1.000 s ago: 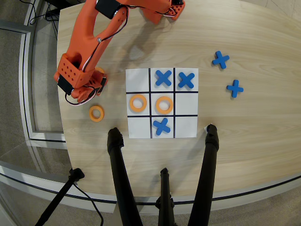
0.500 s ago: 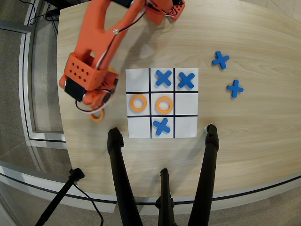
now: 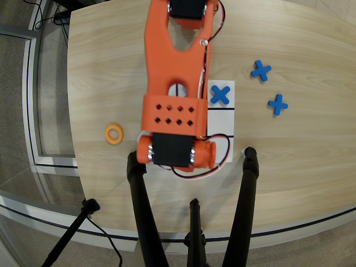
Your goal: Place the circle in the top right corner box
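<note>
The orange plastic robot arm (image 3: 175, 61) is stretching from the top edge of the overhead view down toward the bottom, its perforated wrist block and black motor (image 3: 171, 149) facing the camera and hiding its gripper underneath.

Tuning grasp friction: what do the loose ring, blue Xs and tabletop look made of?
Ring: likely matte plastic or foam; flat, uniform orange, no glare. Xs: same look in blue. Tabletop: pale wood or wood-look laminate; visible grain lines, satin sheen.
</note>
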Controlling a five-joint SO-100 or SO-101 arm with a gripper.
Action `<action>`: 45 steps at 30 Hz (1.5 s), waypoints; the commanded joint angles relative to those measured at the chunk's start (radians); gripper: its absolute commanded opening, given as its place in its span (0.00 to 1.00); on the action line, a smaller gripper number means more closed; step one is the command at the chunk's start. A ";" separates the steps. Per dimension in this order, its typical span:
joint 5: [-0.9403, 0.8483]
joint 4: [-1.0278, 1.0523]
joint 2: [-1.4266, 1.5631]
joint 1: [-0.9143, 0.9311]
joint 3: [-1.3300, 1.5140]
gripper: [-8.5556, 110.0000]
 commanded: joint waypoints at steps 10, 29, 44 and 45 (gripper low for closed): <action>0.032 -0.156 -0.365 0.015 -0.259 0.07; 0.051 -0.199 -0.506 0.037 -0.362 0.07; 0.041 -0.193 -0.551 0.044 -0.396 0.07; 0.041 -0.195 -0.552 0.044 -0.397 0.07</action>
